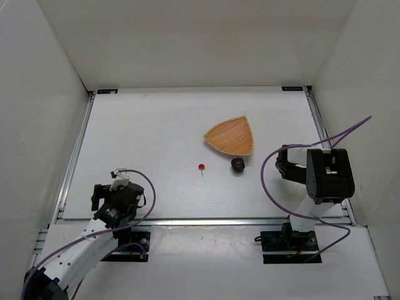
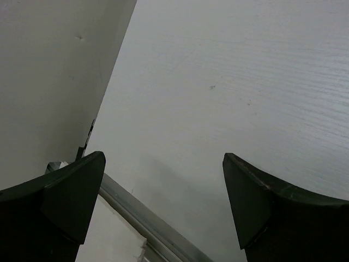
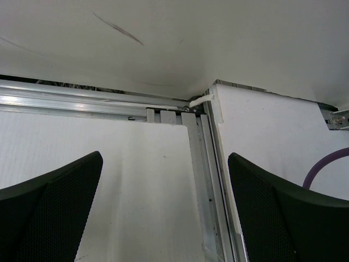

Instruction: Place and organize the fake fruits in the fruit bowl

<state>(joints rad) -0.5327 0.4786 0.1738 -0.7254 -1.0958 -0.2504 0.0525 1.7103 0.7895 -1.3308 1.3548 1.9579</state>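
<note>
Top: dark fruit [image 1: 238, 164] just beside woven bowl's [image 1: 230, 135] 6 o'clock rim, cherry [image 1: 201, 167] off its 7, stem toward 6. Both lie at 9 from the nearer right arm [image 1: 328, 175].
Left wrist: left gripper [image 2: 163, 166] agape over table [image 2: 229, 82].
Right wrist: right gripper [image 3: 163, 164] agape, no fruit.

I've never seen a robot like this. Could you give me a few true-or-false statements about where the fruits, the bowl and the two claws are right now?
1. The shallow woven tan-orange bowl holds no fruit. True.
2. The tiny red cherry-like ball lies in the bowl. False: it lies on the white table, apart from the bowl.
3. The dark brown-black round fruit sits on the table close to the bowl's near edge. True.
4. The left gripper is shut on a fruit. False: it is open, with nothing between its fingers.
5. The right gripper is open and empty. True.
</note>
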